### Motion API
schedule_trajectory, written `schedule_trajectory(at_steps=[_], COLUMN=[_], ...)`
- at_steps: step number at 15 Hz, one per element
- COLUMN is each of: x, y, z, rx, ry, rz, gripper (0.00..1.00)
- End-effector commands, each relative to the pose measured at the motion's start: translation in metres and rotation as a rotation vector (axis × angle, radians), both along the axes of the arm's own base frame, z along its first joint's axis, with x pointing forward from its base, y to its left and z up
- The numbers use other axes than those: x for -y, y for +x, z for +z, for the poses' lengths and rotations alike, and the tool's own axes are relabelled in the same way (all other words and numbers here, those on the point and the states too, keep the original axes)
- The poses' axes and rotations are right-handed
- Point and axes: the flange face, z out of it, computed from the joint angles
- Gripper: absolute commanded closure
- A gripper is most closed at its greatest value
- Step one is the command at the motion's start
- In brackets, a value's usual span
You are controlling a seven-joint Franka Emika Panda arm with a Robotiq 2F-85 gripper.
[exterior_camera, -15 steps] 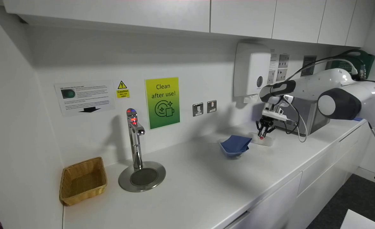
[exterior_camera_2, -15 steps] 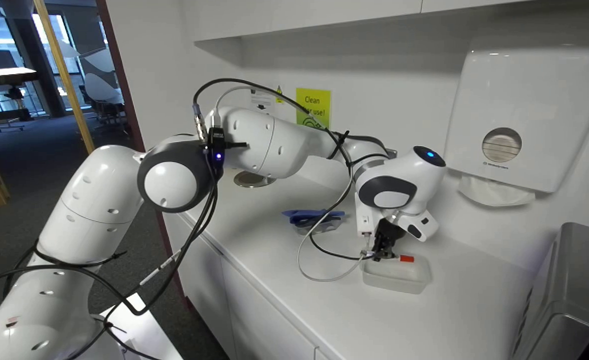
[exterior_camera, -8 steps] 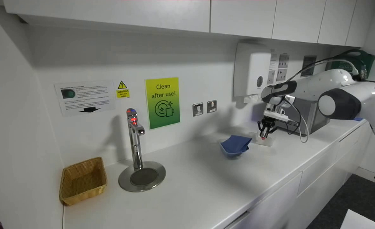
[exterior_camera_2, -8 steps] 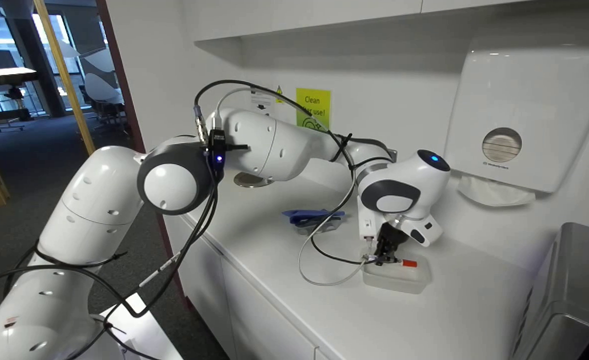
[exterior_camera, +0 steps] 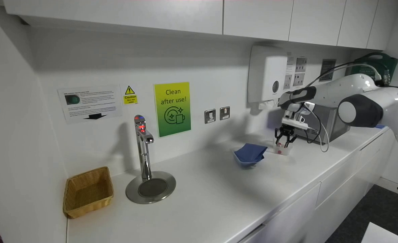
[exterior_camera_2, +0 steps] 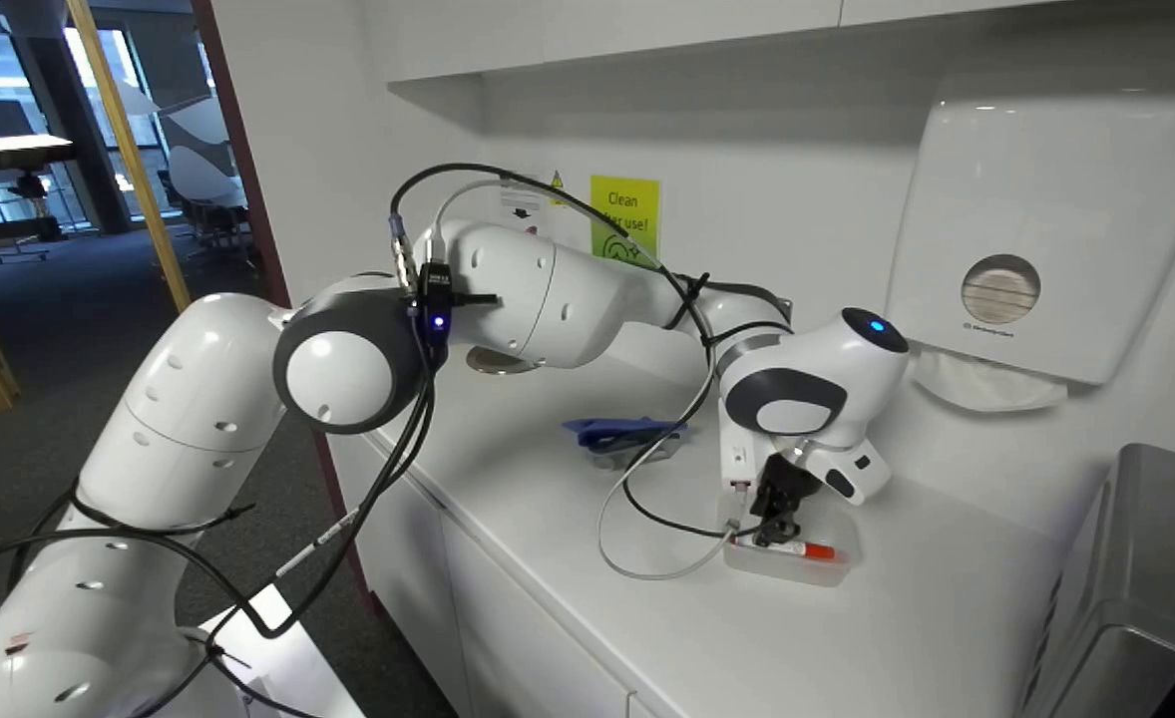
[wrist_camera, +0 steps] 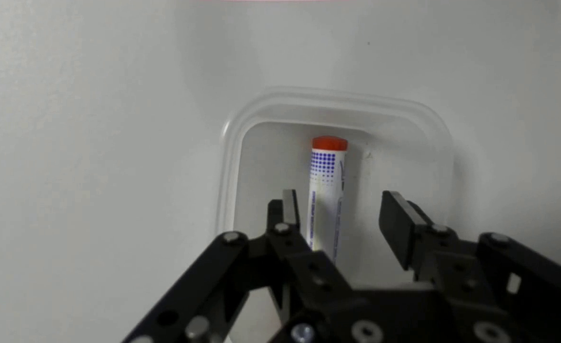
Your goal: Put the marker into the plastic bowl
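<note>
The marker (wrist_camera: 327, 190) has a white body with blue print and red ends. It lies in a clear, rounded rectangular plastic bowl (wrist_camera: 334, 95). In exterior views the marker's red end (exterior_camera_2: 819, 550) shows inside the bowl (exterior_camera_2: 782, 571), and a red end (exterior_camera: 279, 152) shows through the bowl wall (exterior_camera: 287, 151). My gripper (wrist_camera: 339, 205) is open over the bowl, its fingers apart on either side of the marker, nearer on the left. Its fingers hide the marker's near part. The gripper also shows in exterior views (exterior_camera: 281, 145) (exterior_camera_2: 777, 538).
Another small bowl (exterior_camera: 243, 163) holding a folded blue cloth (exterior_camera: 251, 152) stands beside the clear bowl. A microwave (exterior_camera: 334, 125), tap (exterior_camera: 143, 148) and woven basket (exterior_camera: 88, 192) stand on the counter (exterior_camera: 199, 209). A towel dispenser (exterior_camera_2: 1036, 229) hangs above. Cables (exterior_camera_2: 602, 529) loop beside the wrist.
The gripper has moved down and slightly toward the microwave. Its fingers have opened, and the marker has gone from between them down into the clear bowl.
</note>
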Motion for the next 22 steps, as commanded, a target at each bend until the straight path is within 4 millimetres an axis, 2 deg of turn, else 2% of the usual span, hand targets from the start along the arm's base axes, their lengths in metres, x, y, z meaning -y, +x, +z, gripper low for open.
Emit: schedule_trajectory(at_steps=[1,3,4,7,12,15,22], x=[-0.012,-0.028,-0.039,-0.078,-0.153,-0.19,-0.247], y=[-0.006,-0.007,-0.009,-0.022,-0.067,-0.099,-0.158], z=[0.028,0.049,0.061,0.094,0.128,0.137,0.132], rx=[0.024,0.04,0.045,-0.019,-0.159,-0.194,-0.153], ry=[-0.014,-0.028,-0.04,-0.086,-0.116,-0.149,-0.291], rz=[0.031,0.085,0.117,0.22,0.502,0.673,0.999], gripper=[0.17,0.02,0.0,0.0,0.0,0.0,0.0])
